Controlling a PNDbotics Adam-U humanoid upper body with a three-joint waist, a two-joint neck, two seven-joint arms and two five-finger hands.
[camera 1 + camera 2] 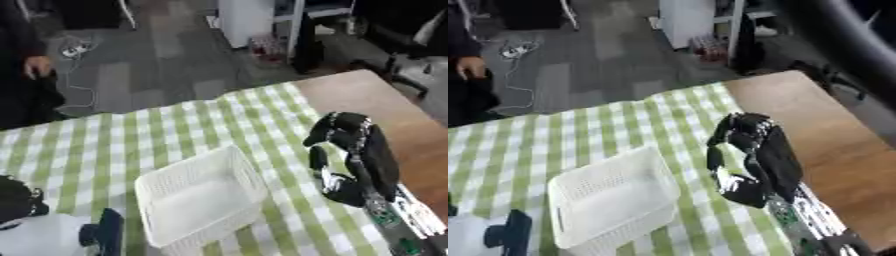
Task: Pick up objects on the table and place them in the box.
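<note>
Lower middle of the frame is where the white box (197, 200) sits, a mesh-walled basket kind of thing, parked on the green and white checked cloth (175, 130) that covers most of the bench (376, 95). Nothing visible inside it as far as I can make out.

Just right of the box is the right robot hand (350, 150), black, hovering above the cloth with its fingers curled downward. No object shows between them. Its arm runs off to the lower right corner.

Bottom left corner shows black parts of the left robot hand (19, 200), mostly cut off by the edge, so I can't tell if it's open or closed. Next to it there's a white shape with a dark piece (107, 231) sticking up beside it, can't make out what either is.
</note>
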